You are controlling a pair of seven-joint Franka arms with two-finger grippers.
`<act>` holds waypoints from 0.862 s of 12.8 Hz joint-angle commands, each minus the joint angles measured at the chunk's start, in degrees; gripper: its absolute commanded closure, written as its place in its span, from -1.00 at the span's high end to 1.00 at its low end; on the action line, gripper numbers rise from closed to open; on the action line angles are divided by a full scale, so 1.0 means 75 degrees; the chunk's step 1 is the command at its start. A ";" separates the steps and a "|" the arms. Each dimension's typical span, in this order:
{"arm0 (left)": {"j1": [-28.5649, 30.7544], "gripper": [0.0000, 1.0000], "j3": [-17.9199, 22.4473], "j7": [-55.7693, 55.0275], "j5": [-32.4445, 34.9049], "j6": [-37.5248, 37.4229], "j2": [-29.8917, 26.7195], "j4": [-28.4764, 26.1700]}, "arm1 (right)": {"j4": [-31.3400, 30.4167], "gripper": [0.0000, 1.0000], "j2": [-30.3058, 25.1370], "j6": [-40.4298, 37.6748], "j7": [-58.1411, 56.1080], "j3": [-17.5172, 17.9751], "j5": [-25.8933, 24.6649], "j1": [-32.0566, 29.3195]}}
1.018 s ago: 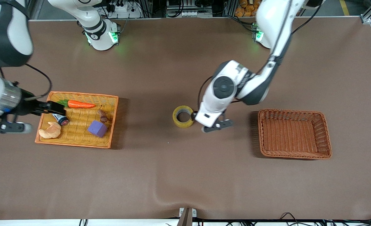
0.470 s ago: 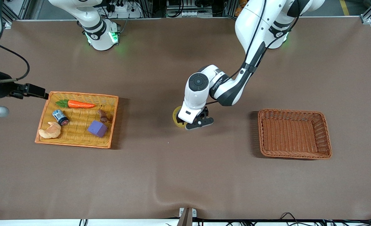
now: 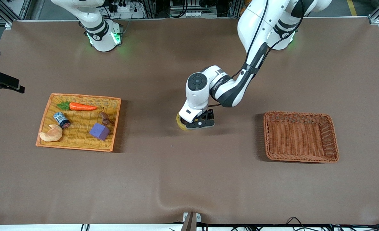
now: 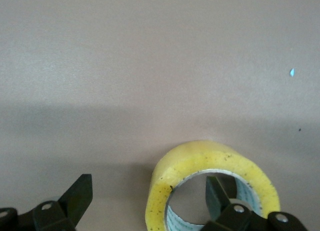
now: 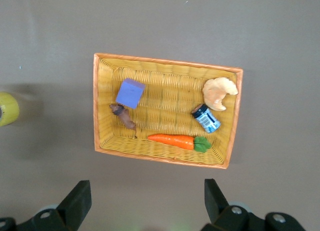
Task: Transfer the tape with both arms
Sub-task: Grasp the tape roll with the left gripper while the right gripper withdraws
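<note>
The yellow tape (image 3: 179,122) lies flat mid-table, mostly hidden under my left gripper (image 3: 196,124). In the left wrist view the tape (image 4: 210,153) shows as a translucent yellow ring with a pale core. My left gripper (image 4: 148,191) is open and still above the table. One finger (image 4: 216,191) is over the hole and the other (image 4: 80,195) is out beyond the ring, both still above the tape. My right gripper (image 3: 6,84) is open and empty (image 5: 147,198), high over the right arm's end of the table above the yellow tray. Its wrist view catches the tape (image 5: 6,109) at the edge.
A yellow wicker tray (image 3: 80,95) holds a carrot (image 3: 80,106), a blue-and-white can (image 3: 61,119), a croissant (image 3: 51,133), a purple cube (image 3: 99,131) and a small brown item (image 3: 105,118). A brown wicker basket (image 3: 297,113) stands toward the left arm's end.
My left gripper moved from beside the tape to over it and came down toward it. My right arm rose and pulled back from the yellow tray.
</note>
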 commanded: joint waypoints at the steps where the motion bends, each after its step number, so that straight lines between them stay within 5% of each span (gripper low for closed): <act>1: -0.0102 1.00 0.0041 0.0197 0.0164 -0.0072 0.0138 0.0063 | -0.0239 1.00 -0.0366 0.0082 -0.0070 0.0113 -0.0110 -0.0238; 5: -0.0149 1.00 0.0041 0.0162 0.0164 -0.0060 0.0326 0.0098 | -0.0556 1.00 -0.0625 0.0151 -0.0173 0.0113 -0.0296 -0.0310; 6: -0.0149 0.83 0.0041 0.0034 0.0129 -0.0048 0.0338 0.0098 | -0.0661 1.00 -0.0672 0.0187 -0.0604 0.0160 -0.0716 -0.0310; 8: -0.0254 -0.99 0.0052 -0.0491 0.0105 -0.0048 0.0361 0.0098 | -0.0721 1.00 -0.0637 0.0106 -0.0691 0.0196 -0.0755 -0.0345; 11: -0.0302 -1.00 0.0064 -0.0682 0.0141 -0.0013 0.0455 0.0098 | -0.0721 1.00 -0.0613 0.0023 -0.0540 0.0196 -0.0627 -0.0286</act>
